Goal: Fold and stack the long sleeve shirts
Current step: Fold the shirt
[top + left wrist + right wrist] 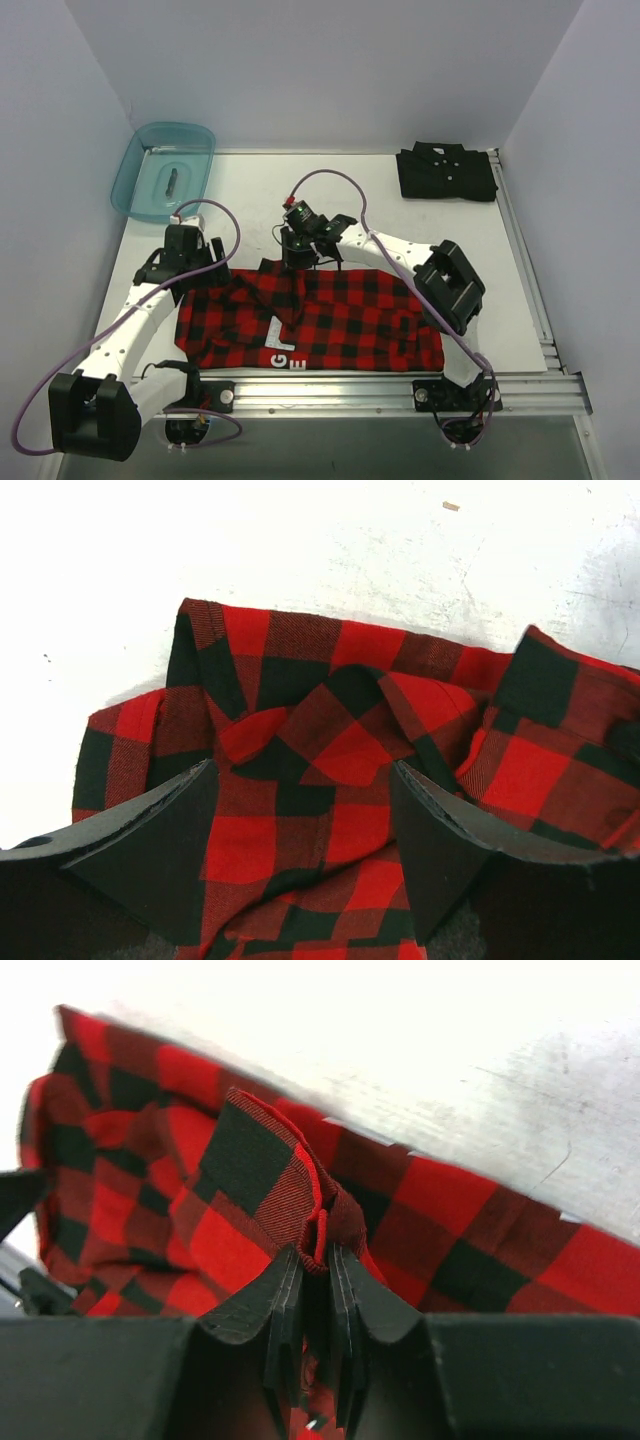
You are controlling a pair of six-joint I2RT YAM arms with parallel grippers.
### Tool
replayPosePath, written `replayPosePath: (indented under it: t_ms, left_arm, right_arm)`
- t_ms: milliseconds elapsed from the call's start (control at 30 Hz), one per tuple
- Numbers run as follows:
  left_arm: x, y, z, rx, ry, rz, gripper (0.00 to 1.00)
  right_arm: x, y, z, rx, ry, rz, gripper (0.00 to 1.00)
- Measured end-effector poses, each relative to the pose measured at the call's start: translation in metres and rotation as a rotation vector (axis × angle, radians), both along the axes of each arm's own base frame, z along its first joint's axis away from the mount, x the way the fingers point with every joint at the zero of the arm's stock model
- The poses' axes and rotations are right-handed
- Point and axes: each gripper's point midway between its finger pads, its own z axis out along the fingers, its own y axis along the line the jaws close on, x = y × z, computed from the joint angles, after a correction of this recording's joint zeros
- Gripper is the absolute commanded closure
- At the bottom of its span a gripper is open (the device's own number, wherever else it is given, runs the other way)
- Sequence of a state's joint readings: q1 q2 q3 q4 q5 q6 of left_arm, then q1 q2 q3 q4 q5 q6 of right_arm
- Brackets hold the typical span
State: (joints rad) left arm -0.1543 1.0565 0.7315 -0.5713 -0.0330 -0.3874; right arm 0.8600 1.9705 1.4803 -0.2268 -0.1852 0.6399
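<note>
Plaid shirt, red and black, is spread flat across the near half of the tabletop, just ahead of the arm bases. White letters are seen on it near the near edge. At the middle of the far edge of the shirt, a fold of cloth is pulled up into a small peak. This fold is pinched in the right tool, which is clenched on it; in the right wrist view the cloth is seen squeezed between the two fingers. The left tool is held over the far left corner of the same shirt with its jaws spread wide, nothing grasped. In the left wrist view, bunched and folded-over cloth lies below and between its fingers; whether they touch it cannot be told. Black shirt is folded at the far right corner of the tabletop, well apart from the plaid one. A teal bin sits at the far left corner, with a small dark item inside it.
</note>
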Motion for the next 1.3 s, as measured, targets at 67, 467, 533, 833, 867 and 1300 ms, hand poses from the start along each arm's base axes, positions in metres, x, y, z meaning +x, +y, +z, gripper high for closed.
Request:
replayPosePath:
  t_ms: [67, 467, 533, 833, 867, 1300]
  left_arm:
    - [0.0, -0.001, 0.0, -0.003, 0.001, -0.002, 0.22]
    - [0.0, -0.001, 0.0, -0.009, 0.002, -0.004, 0.23]
    - [0.001, -0.001, 0.0, -0.011, 0.001, -0.004, 0.22]
    - [0.001, -0.002, 0.0, -0.013, 0.001, -0.006, 0.22]
    - [0.001, -0.002, 0.0, -0.014, 0.001, -0.006, 0.22]
    - [0.001, -0.002, -0.001, -0.015, 0.003, -0.007, 0.22]
  right_arm:
    - [-0.004, 0.003, 0.013, 0.015, -0.025, 0.016, 0.87]
    - [-0.007, 0.017, 0.029, 0.032, -0.052, 0.048, 0.75]
    - [-0.003, 0.022, 0.026, 0.033, -0.052, 0.049, 0.76]
    - [0.0, 0.023, -0.004, -0.016, -0.023, 0.043, 0.76]
    - [0.0, 0.022, -0.005, -0.02, -0.025, 0.04, 0.76]
    - [0.006, 0.014, -0.025, -0.083, -0.03, 0.008, 0.94]
